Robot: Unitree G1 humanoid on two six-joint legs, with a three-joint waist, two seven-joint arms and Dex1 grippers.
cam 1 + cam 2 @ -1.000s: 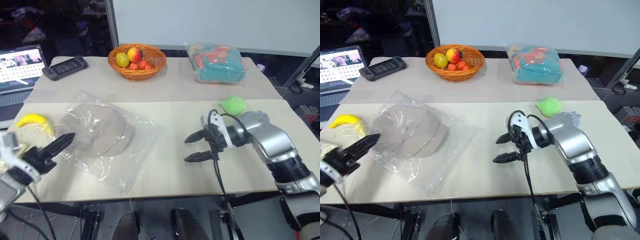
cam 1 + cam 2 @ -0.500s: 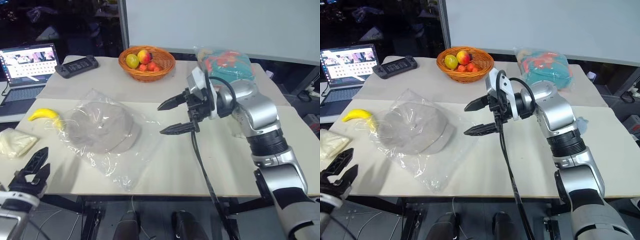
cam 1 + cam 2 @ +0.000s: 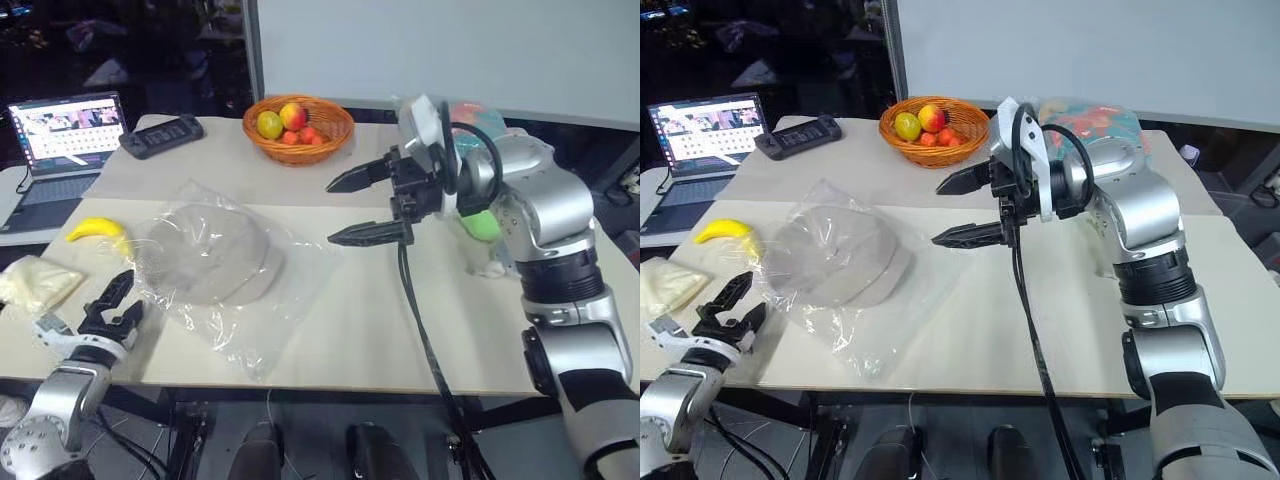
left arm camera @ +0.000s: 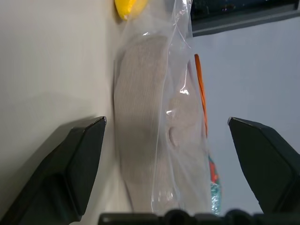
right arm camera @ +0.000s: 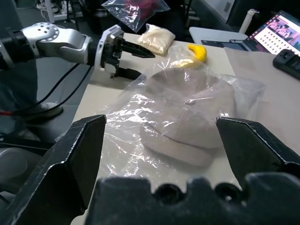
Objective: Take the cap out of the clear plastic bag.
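Setting: a pale worktop [image 3: 330, 330] before a white wall panel, dark room at upper left of the frame. Item, clear plastic bag [image 3: 262, 300]: large, wrinkled, lying flat at centre left of the head views, unheld. Item, cap [image 3: 212, 255]: beige-tan, wholly inside the bag, crown up. Right hand [image 3: 366, 206]: raised at centre frame above the worktop, to the right of the bag, pointing toward the left of the frame, its two black fingers spread wide with nothing between them. Laptop [image 3: 62, 140]: open, at the upper left edge. Wicker basket [image 3: 298, 125] of fruit: top centre. Teal and orange package [image 3: 1090, 122]: upper right, partly behind the right arm. Left hand [image 3: 108, 312]: lower left, at the worktop's near edge, just beside the bag's left margin, fingers parted and empty. Black controller [image 3: 160, 136]: left of the basket. Cream cloth bundle [image 3: 38, 285]: far left. Banana [image 3: 95, 230]: yellow, just beside the bag's upper left edge. Green ball [image 3: 482, 222]: partly hidden behind the right arm.
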